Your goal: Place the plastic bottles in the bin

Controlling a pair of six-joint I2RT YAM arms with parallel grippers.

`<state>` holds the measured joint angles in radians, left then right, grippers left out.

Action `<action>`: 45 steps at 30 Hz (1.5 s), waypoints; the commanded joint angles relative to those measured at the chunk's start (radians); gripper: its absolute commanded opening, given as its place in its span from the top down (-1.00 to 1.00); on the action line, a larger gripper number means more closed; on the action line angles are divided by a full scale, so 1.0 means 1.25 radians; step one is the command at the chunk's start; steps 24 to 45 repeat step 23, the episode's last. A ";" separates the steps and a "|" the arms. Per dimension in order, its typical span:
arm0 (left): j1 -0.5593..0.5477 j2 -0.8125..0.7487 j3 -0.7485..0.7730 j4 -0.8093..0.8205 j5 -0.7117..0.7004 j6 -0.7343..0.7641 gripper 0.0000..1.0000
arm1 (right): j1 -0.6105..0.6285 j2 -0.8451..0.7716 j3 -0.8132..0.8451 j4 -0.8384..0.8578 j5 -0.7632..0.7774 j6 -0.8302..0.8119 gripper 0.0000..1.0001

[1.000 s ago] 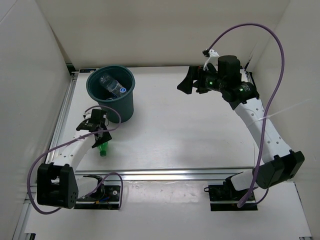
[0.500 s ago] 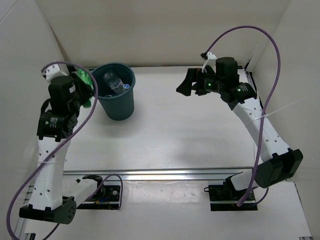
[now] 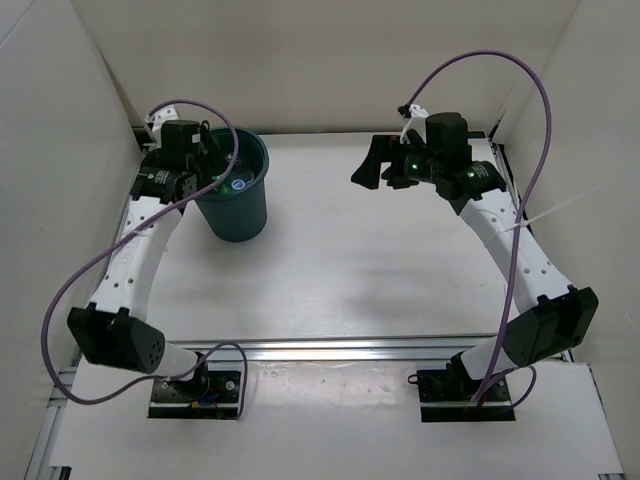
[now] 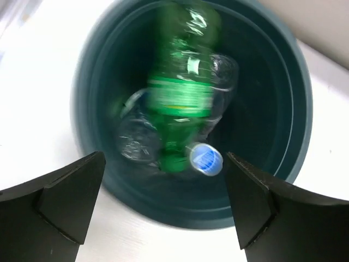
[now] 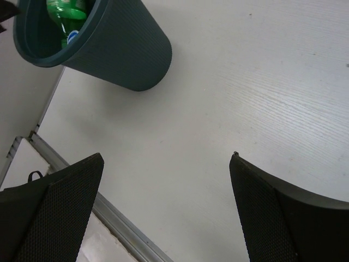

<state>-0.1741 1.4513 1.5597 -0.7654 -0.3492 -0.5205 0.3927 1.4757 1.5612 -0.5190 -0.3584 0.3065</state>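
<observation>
The bin (image 3: 241, 214) stands at the table's back left, a dark teal bucket. My left gripper (image 3: 217, 164) hovers over its left rim, open and holding nothing. In the left wrist view the left gripper (image 4: 164, 158) looks straight down into the bin (image 4: 297, 109). A motion-blurred green bottle (image 4: 182, 90) lies loose inside, on top of clear bottles (image 4: 135, 144) and a blue cap (image 4: 206, 158). My right gripper (image 3: 374, 170) hangs open and empty above the back middle of the table. From the right gripper (image 5: 167, 156) the bin (image 5: 117, 49) shows, with the green bottle (image 5: 66, 12) in it.
White walls close in the table at the back and on both sides. An aluminium rail (image 3: 350, 348) runs along the front edge and another (image 3: 128, 215) down the left side, close to the bin. Purple cables (image 3: 500, 62) loop above both arms.
The left arm lifted the green bottle from the table beside the bin up over the rim and opened; the bottle now lies loose in the bin. The right arm barely moved.
</observation>
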 commanded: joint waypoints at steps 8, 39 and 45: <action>-0.005 -0.422 -0.245 0.013 -0.350 0.036 -1.00 | -0.004 -0.069 -0.002 -0.013 0.050 -0.021 -1.00; -0.005 -0.629 -0.405 -0.188 -0.463 -0.051 -1.00 | -0.048 -0.026 0.114 -0.272 0.068 0.031 -1.00; -0.005 -0.629 -0.405 -0.188 -0.463 -0.051 -1.00 | -0.048 -0.026 0.114 -0.272 0.068 0.031 -1.00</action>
